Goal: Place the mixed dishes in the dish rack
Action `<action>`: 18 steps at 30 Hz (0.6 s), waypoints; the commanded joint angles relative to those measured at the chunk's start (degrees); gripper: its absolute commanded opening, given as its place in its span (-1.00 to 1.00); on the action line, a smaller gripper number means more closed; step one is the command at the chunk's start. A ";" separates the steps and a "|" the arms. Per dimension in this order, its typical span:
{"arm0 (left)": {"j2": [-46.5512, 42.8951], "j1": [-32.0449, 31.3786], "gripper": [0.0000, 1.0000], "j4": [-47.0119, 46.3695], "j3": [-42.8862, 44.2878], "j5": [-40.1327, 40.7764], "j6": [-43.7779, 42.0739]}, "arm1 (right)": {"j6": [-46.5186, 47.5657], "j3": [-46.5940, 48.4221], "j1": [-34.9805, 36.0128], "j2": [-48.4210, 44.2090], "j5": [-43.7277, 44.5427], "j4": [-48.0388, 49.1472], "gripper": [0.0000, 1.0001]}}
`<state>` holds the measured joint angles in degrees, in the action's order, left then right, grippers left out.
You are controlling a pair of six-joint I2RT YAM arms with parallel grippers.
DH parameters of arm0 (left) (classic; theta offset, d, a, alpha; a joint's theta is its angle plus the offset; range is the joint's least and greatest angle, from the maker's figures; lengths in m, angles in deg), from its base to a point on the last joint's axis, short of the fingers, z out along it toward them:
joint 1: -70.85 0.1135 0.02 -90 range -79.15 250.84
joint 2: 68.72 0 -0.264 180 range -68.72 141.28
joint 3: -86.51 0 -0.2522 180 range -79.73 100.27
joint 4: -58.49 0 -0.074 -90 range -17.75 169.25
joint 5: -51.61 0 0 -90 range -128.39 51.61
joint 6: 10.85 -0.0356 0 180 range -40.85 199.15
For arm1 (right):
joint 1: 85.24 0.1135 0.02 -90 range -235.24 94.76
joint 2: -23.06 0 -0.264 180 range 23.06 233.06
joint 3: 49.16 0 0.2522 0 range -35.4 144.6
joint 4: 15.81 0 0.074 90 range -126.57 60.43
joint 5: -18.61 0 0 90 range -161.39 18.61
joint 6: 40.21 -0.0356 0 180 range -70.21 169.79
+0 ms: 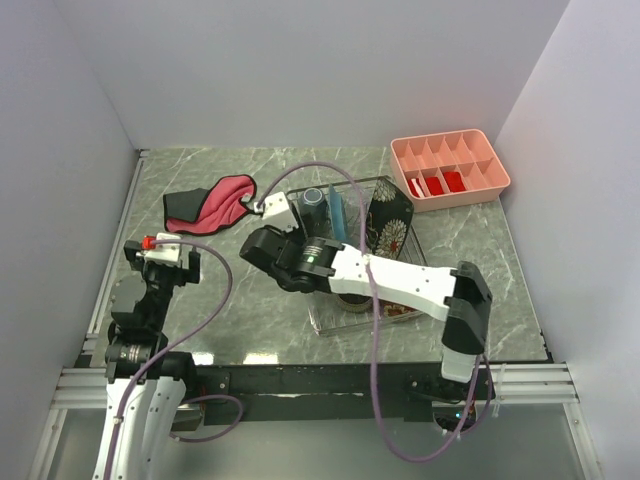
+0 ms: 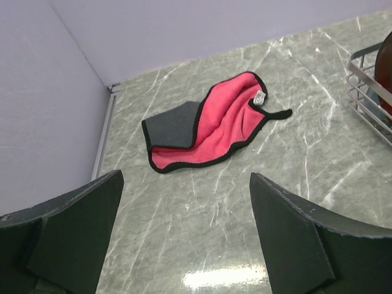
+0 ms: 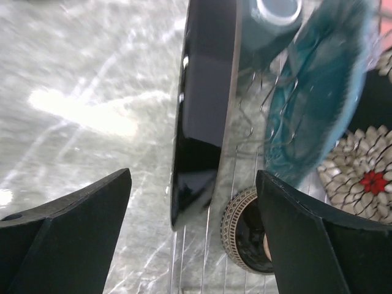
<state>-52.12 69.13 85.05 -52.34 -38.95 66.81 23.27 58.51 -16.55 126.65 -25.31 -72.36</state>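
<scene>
The silver wire dish rack (image 1: 318,322) stands mid-table. In it, on edge, are the square dark flowered plate (image 1: 388,220), the round blue plate (image 1: 337,215) and the grey-blue mug (image 1: 315,200). My right gripper (image 1: 275,240) hovers over the rack's left end. In the right wrist view it (image 3: 193,174) is open. The round black plate (image 3: 202,110) stands on edge in the rack wires (image 3: 236,184) between the fingers, untouched. The mug (image 3: 272,18), blue plate (image 3: 318,92), flowered plate (image 3: 367,177) and a dark bowl (image 3: 245,233) lie beyond. My left gripper (image 2: 184,177) is open and empty over bare table.
The red-pink cloth (image 1: 210,203) lies at the back left and also shows in the left wrist view (image 2: 208,122). A pink compartment tray (image 1: 450,165) sits at the back right. A corner of the rack (image 2: 367,86) shows at the right edge. Walls enclose the table.
</scene>
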 commanded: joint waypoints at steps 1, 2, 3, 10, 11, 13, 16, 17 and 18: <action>-1.83 -0.22 0.81 -2.60 0.20 0.03 0.12 | 5.25 0.84 2.06 -6.99 2.17 4.02 0.84; -1.92 -0.22 0.81 -2.69 0.20 -0.23 0.03 | 5.78 0.75 2.15 -7.78 2.08 4.11 0.85; -2.01 -0.22 0.81 -2.69 0.20 -0.32 -0.05 | 6.30 0.58 2.42 -9.53 2.08 3.94 0.87; 1.15 -0.22 0.81 -4.44 2.48 -3.65 0.12 | 13.85 -7.15 0.32 -20.96 0.69 6.13 1.00; 2.02 -0.22 0.81 -4.80 3.36 -4.62 0.38 | 15.78 -9.42 -0.74 -22.54 -1.50 6.31 1.00; 5.80 -0.22 0.82 -6.11 6.34 -6.73 2.30 | 17.11 -11.98 -3.71 -26.76 -2.48 6.22 1.00; 14.31 -0.22 0.86 -5.51 11.70 -5.69 7.57 | 14.84 -11.48 -16.00 -29.32 -9.85 5.09 1.00; 16.77 -0.22 0.93 -4.11 13.19 -5.51 8.55 | 14.14 -11.21 -24.22 -29.32 -11.96 4.64 1.00; 21.41 -0.22 0.93 -3.49 16.17 -5.25 9.60 | 14.22 -11.12 -27.69 -29.58 -14.68 5.08 1.00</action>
<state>-40.30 69.09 83.08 -44.29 -43.27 70.00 37.26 46.51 -28.68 99.64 -32.19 -68.05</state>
